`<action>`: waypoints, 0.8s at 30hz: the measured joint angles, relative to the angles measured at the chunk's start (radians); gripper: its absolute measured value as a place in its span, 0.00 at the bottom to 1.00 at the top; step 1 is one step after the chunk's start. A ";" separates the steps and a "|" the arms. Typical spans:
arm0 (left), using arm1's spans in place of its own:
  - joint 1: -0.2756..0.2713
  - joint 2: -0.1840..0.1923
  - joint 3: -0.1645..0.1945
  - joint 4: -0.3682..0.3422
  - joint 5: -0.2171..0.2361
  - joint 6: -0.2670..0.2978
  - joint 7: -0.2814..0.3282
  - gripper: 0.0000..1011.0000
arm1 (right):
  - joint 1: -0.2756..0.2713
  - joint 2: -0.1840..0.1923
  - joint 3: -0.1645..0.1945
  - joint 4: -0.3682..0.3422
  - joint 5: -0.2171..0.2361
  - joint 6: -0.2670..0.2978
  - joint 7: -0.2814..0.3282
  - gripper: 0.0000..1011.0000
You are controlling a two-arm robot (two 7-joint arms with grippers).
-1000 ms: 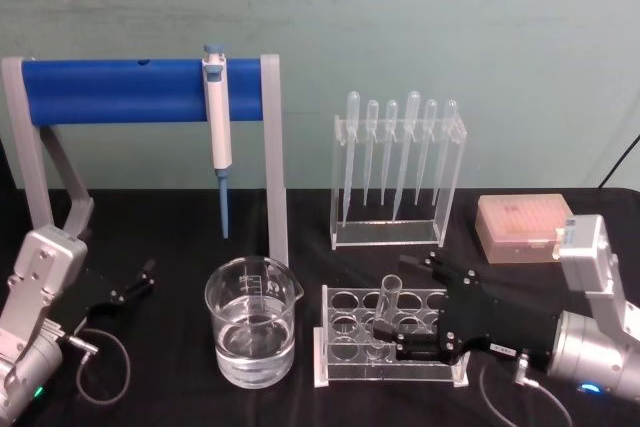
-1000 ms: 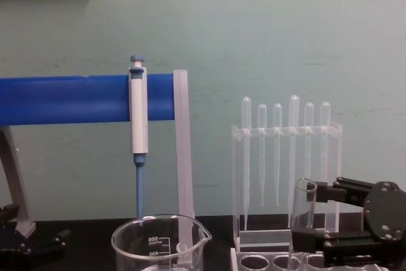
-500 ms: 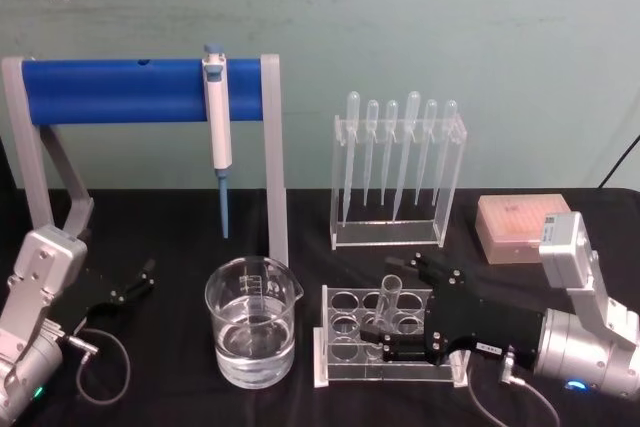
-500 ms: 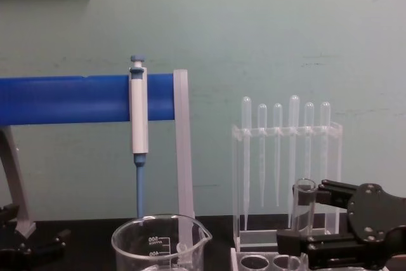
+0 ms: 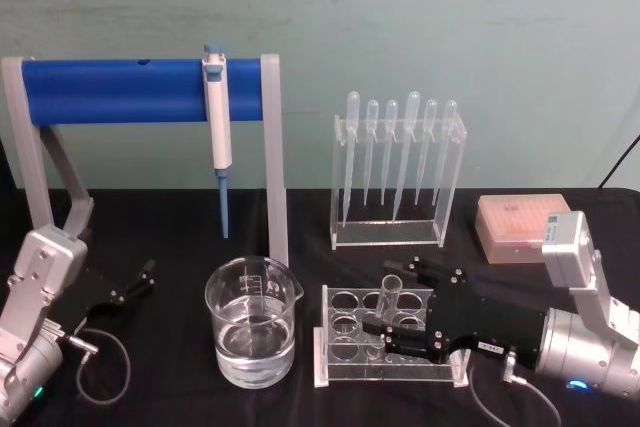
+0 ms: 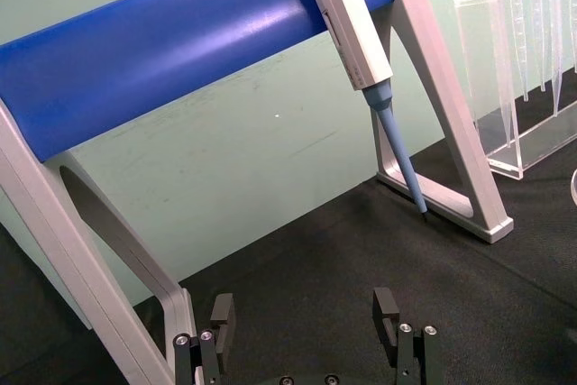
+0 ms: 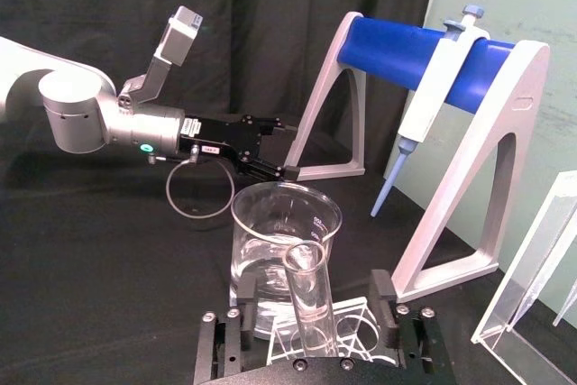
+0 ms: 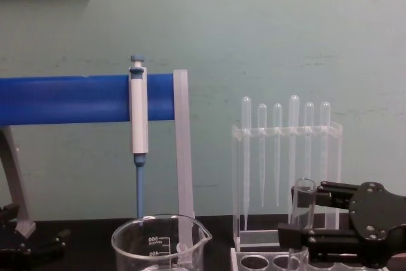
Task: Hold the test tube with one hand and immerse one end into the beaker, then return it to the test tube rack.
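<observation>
The test tube (image 5: 388,299) stands upright in a clear rack (image 5: 338,335), just right of the beaker (image 5: 251,322), which is part full of clear liquid. My right gripper (image 5: 384,300) reaches in from the right, open, with one black finger on each side of the tube. The right wrist view shows the test tube (image 7: 310,302) between the spread fingers (image 7: 386,302) of the right gripper (image 7: 306,315), beaker (image 7: 285,233) just beyond. In the chest view the right gripper (image 8: 292,211) brackets the test tube (image 8: 303,202). My left gripper (image 5: 132,284) rests open on the table at the far left.
A blue-barred stand (image 5: 140,90) holds a blue-and-white pipettor (image 5: 217,122) behind the beaker. A clear rack of thin pipettes (image 5: 398,162) stands behind the tube rack. A pale tip box (image 5: 515,227) sits at the back right. The tabletop is black cloth.
My right gripper has slid left along the rack, so the test tube now sits deeper between its fingers. The tube, beaker and left arm have not moved.
</observation>
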 joint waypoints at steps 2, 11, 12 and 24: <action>0.000 0.000 0.000 0.000 0.000 0.000 0.000 0.99 | 0.000 0.000 0.000 0.000 0.000 0.000 0.000 0.77; 0.000 0.000 0.000 0.000 0.000 0.000 0.000 0.99 | -0.001 0.001 0.001 -0.001 0.001 -0.001 0.000 0.48; 0.000 0.000 0.000 0.000 0.000 0.000 0.000 0.99 | -0.001 0.001 0.001 -0.001 0.001 -0.001 0.000 0.45; 0.000 0.000 0.000 0.000 0.000 0.000 0.000 0.99 | -0.001 0.001 0.002 -0.001 0.001 -0.003 0.000 0.23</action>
